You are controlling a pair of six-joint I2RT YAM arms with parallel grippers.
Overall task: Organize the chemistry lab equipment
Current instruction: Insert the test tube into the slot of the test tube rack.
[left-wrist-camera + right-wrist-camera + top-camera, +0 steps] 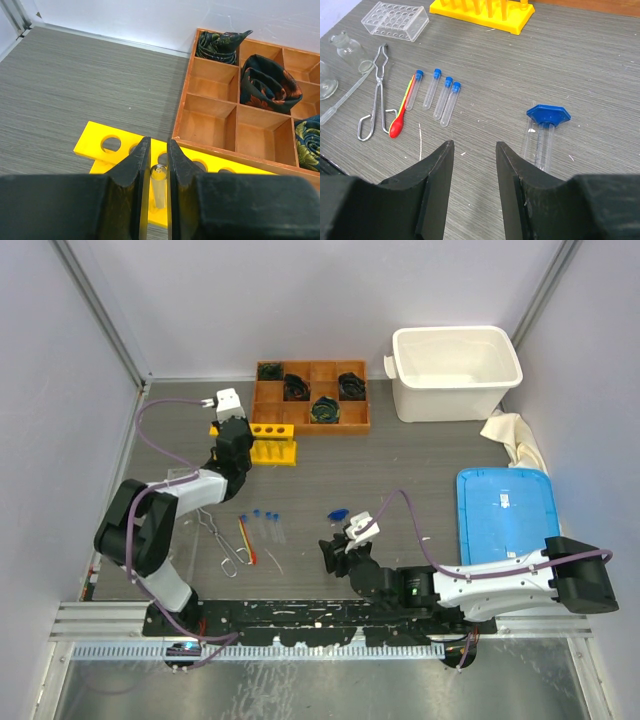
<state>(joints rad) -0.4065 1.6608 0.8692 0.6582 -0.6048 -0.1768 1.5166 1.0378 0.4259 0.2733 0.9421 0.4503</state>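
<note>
My left gripper point(158, 145) is shut on a small clear test tube point(159, 184). The tube's rounded end points at the holes of the yellow tube rack point(107, 150) just below; its cap is hidden. From above, this gripper point(245, 445) is at the left end of the rack point(275, 448). Several blue-capped test tubes point(436, 95) lie side by side on the table. To their left lie a red-orange stick point(401, 116) and the metal tongs point(376, 92). My right gripper point(474, 150) hovers open and empty, short of the tubes point(263, 525).
A wooden compartment tray point(235, 107) holding rolled dark cloths sits right behind the rack. A clear cylinder with a blue base point(543, 131) lies just behind my right gripper. A clear block rack point(395, 20), glass flasks point(347, 45) and a dropper point(342, 102) are far left. A white bin point(455, 370) and blue lid point(505, 510) are on the right.
</note>
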